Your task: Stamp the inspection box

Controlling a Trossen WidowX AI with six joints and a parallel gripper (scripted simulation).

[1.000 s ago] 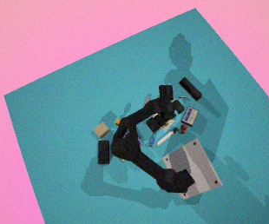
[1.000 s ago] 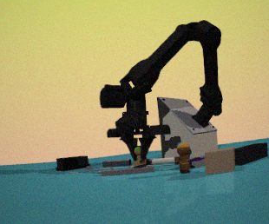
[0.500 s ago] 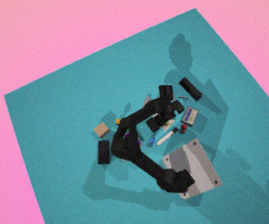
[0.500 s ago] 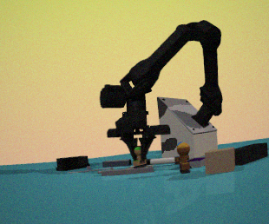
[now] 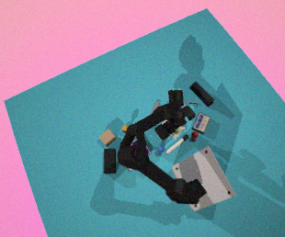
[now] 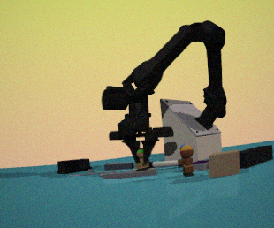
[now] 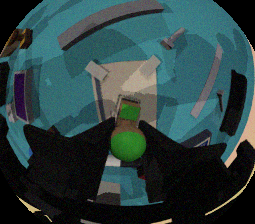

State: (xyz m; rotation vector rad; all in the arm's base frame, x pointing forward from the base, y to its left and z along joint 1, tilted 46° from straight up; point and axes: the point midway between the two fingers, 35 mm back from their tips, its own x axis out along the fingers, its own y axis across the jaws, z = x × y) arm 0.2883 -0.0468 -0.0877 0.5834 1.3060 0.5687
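My gripper (image 6: 142,163) (image 7: 127,122) is shut on the brown handle of the green-knobbed stamp (image 6: 140,153) (image 7: 128,145). The stamp is upright, with a green mark on top of its base, over the pale card (image 7: 147,102) (image 5: 182,133). A thin dark outline shows around the far end of the base in the wrist view. The base is at or just above the card; contact cannot be told, and its underside and the card beneath are hidden. A purple ink pad (image 7: 20,95) (image 5: 142,147) lies left of the card in the wrist view.
Pale clips (image 7: 97,70) (image 7: 150,65) sit at the card's far corners. Around it are a grey bar (image 7: 109,21), a white marker (image 5: 176,145), a blue-labelled case (image 5: 201,122), a red-topped item (image 5: 195,135), an orange-topped stamp (image 6: 186,152), a tan block (image 6: 224,163) and a sloped grey box (image 5: 216,176).
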